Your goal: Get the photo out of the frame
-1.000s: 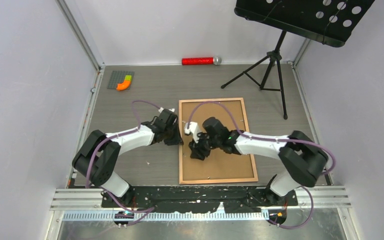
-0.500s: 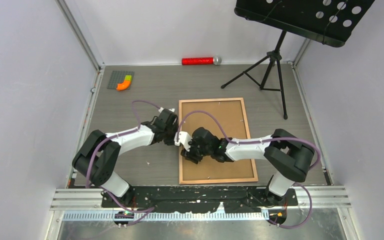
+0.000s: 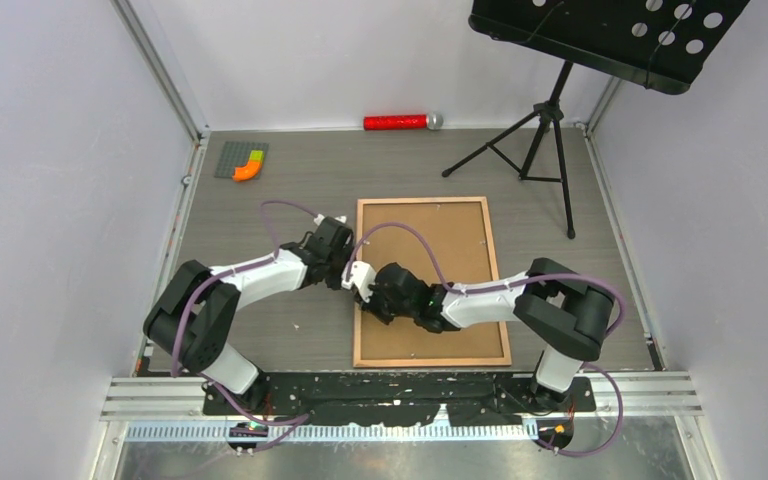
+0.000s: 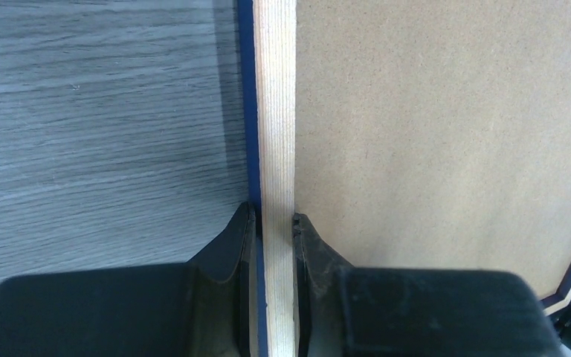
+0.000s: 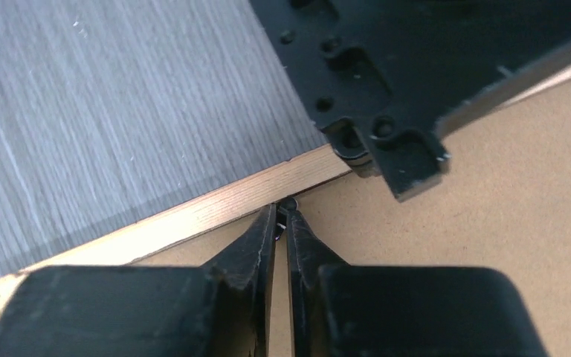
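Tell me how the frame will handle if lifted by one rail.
Probably stiff: the frame has wooden rails around a flat backing board. Held on one rail by the left gripper, it would likely tilt or pivot.

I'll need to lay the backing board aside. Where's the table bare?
Bare table between the frame and the red tube; a smaller patch left of the frame, nearside of the left arm. Crowded: the frame's left rail, with the left gripper and right gripper.

The floor [image 3: 290,200] is grey wood with long lines. Plain pale walls [image 3: 50,150] stand left, right and far. A black music stand [image 3: 550,110] is far right. A metal rail [image 3: 660,395] runs along the near edge.
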Controlling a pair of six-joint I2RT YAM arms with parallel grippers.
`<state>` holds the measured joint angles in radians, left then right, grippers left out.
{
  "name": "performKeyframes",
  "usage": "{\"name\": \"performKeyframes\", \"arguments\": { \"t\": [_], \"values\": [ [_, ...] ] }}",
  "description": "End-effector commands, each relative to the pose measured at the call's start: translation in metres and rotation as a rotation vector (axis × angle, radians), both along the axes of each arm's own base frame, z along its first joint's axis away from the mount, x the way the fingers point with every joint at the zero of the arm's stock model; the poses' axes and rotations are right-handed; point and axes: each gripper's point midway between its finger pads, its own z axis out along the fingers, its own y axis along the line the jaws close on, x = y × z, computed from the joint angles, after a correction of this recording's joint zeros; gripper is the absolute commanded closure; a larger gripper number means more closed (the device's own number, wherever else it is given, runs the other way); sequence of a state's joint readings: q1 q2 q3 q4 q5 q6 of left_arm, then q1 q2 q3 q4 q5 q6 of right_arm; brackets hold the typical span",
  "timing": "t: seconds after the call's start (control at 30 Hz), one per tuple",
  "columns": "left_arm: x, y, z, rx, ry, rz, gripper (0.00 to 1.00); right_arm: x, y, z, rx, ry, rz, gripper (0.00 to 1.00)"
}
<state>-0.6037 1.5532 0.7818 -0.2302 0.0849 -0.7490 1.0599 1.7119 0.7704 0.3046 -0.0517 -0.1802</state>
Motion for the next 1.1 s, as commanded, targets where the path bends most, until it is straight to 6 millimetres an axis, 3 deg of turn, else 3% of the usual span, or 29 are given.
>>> {"name": "performKeyframes", "arguments": {
  "t": [0.0, 0.13, 0.23, 0.47, 0.77, 0.9, 0.97, 1.03, 1.07],
  "values": [
    [-0.027, 0.009, -0.013, 0.025, 0.091, -0.007, 1.00, 0.043, -0.028, -0.007, -0.023, -0.070, -0.346, 0.88],
    [-0.032, 0.012, -0.015, 0.022, 0.106, 0.017, 1.00, 0.050, -0.042, -0.012, -0.028, -0.037, -0.502, 0.93],
    [-0.035, 0.017, -0.017, 0.031, 0.110, 0.040, 1.00, 0.044, -0.047, -0.023, -0.034, 0.023, -0.556, 0.95],
    [-0.037, 0.026, -0.012, 0.042, 0.101, 0.124, 1.00, 0.035, -0.100, -0.034, -0.107, 0.087, -0.951, 0.95],
    [-0.040, 0.031, -0.008, 0.056, 0.078, 0.128, 1.00, 0.028, -0.100, -0.043, -0.076, 0.158, -1.068, 0.95],
    [-0.037, 0.030, -0.005, 0.054, 0.059, 0.110, 1.00, 0.031, -0.094, -0.029, -0.016, 0.151, -1.045, 0.92],
    [-0.034, 0.025, 0.000, 0.036, 0.037, 0.076, 1.00, 0.034, -0.085, -0.017, 0.039, 0.139, -0.992, 0.79],
    [-0.032, 0.020, 0.005, 0.014, 0.015, 0.039, 1.00, 0.041, -0.075, 0.007, 0.108, 0.099, -0.932, 0.68],
    [-0.030, 0.016, 0.011, 0.001, -0.005, 0.014, 1.00, 0.045, -0.072, 0.028, 0.161, 0.074, -0.922, 0.63]
  ]
}}
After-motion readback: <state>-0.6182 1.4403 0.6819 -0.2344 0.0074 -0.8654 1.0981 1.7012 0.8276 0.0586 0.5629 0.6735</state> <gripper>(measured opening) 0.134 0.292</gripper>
